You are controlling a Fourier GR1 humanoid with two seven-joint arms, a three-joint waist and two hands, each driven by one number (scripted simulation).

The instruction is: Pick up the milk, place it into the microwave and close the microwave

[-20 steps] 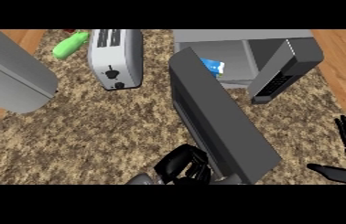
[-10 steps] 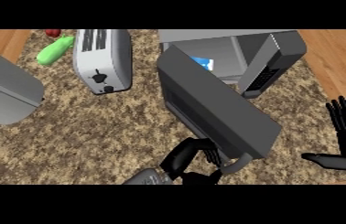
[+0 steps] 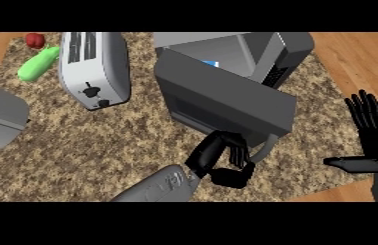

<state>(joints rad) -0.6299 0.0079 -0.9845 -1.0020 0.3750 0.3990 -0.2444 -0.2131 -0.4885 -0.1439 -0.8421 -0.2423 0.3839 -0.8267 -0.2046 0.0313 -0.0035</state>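
Note:
The grey microwave (image 3: 284, 51) stands at the back of the head view with its dark door (image 3: 221, 99) swung partway across the opening. Inside, only a small blue and white patch of the milk (image 3: 211, 64) shows above the door's top edge. My left hand (image 3: 220, 158) is at the door's lower outer edge, beside the pale handle (image 3: 264, 148), its fingers lying against the door and its thumb tucked below. My right hand (image 3: 363, 120) rests open at the right edge, fingers up, holding nothing.
A silver toaster (image 3: 96, 69) lies left of the microwave. A green vegetable (image 3: 38, 65) and a red one (image 3: 35, 40) sit at the far left. A grey object (image 3: 10, 120) pokes in at the left edge. Bare wood (image 3: 347, 54) shows right of the speckled mat.
The microwave door has swung further toward the opening, with my left hand following against it. Less of the milk shows now. The right hand has come further into view at the right edge.

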